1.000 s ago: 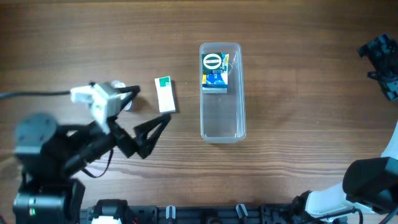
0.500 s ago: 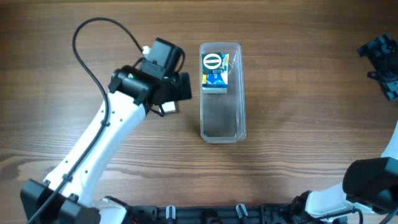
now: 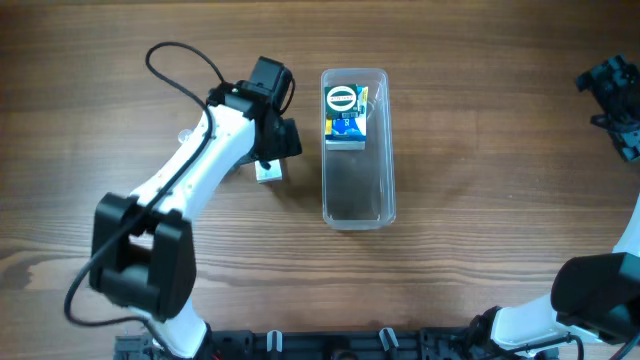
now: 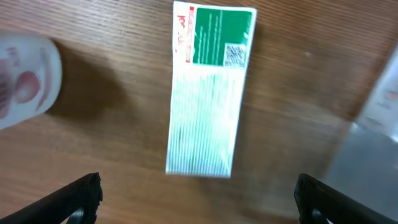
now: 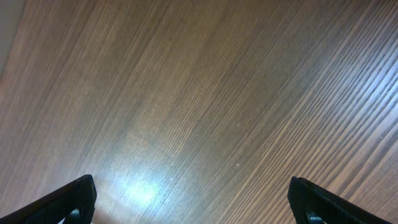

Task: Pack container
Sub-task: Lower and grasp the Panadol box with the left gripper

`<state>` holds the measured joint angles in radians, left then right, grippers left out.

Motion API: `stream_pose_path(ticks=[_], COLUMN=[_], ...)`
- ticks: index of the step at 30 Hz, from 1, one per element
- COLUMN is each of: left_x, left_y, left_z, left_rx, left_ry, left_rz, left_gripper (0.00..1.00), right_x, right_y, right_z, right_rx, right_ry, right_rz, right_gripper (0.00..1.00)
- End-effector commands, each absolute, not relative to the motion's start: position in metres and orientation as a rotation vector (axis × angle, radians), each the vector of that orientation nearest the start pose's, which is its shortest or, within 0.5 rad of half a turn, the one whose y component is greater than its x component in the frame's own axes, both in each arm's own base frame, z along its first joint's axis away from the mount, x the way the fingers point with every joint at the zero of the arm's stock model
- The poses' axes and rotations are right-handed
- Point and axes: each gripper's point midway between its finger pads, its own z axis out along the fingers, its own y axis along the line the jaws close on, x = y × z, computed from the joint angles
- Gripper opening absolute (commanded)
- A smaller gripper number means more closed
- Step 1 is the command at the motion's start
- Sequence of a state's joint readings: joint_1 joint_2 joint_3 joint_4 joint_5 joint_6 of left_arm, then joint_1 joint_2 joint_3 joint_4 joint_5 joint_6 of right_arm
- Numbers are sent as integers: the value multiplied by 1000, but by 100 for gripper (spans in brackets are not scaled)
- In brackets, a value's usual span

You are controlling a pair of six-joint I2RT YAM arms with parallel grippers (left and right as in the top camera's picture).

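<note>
Container (image 3: 357, 192) lies right of centre on the tabletop (image 3: 480, 260), long axis running away from us. One blue and yellow box (image 3: 345, 115) sits in its far end, and the nearer stretch is bare. None of that has shifted in the last second.

What has changed is the left arm. A second ago it was already out over the tabletop, but much higher. It has since come down towards the tabletop, and it now hangs over the white and green box (image 4: 208, 93). That box lies flat just beside the container's left wall and apart from it, where it was before. From overhead the arm now hides most of it, with only its near end showing.

In the left wrist view the left pincer (image 4: 199, 196) is spread wide. Its two fingertips show at the lower corners of that view, with the box lying lengthwise above the gap between them. Nothing is gripped. A small pale jar (image 4: 25, 74) stands off to one side, well clear of the box.

The right pincer (image 5: 193, 199) is also wide and empty, looking down on bare wood at the far right, and it has not stirred.

We read this as the reach for the second item being nearly finished. The pincer seems lined up but has not yet closed on anything, and we cannot tell how high it stands above the box. One piece is packed, and room remains for this one.
</note>
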<state>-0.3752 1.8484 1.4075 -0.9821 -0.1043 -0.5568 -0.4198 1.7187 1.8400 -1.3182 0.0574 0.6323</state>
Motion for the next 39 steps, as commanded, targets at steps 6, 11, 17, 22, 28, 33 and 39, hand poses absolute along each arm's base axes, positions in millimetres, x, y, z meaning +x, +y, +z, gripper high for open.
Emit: stream_pose_path(ticks=[6, 11, 17, 22, 28, 33, 39], left_x=[376, 378, 374, 373, 371, 369, 370], left_y=[-132, -124, -114, -120, -119, -116, -116], left_z=[34, 22, 16, 7, -3, -8, -7], left_rx=[-237, -224, -206, -164, -149, -151, -151], left_ry=[2994, 3008, 3030, 3028, 3051, 3060, 3059], left_rz=[-62, -8, 2, -50, -37, -9, -8], left_gripper=[100, 100, 100, 100, 98, 96, 62], right_x=[348, 348, 348, 348, 348, 348, 348], right_y=[-169, -169, -169, -169, -169, -169, -169], right_z=[230, 230, 230, 230, 230, 230, 230], right_rx=[1426, 1426, 1426, 1425, 1426, 1425, 1426], right_ry=[2381, 2381, 2381, 2382, 2381, 2381, 2381], right_rz=[-45, -45, -45, -45, -45, -45, -45], right_gripper=[100, 100, 100, 100, 100, 100, 100])
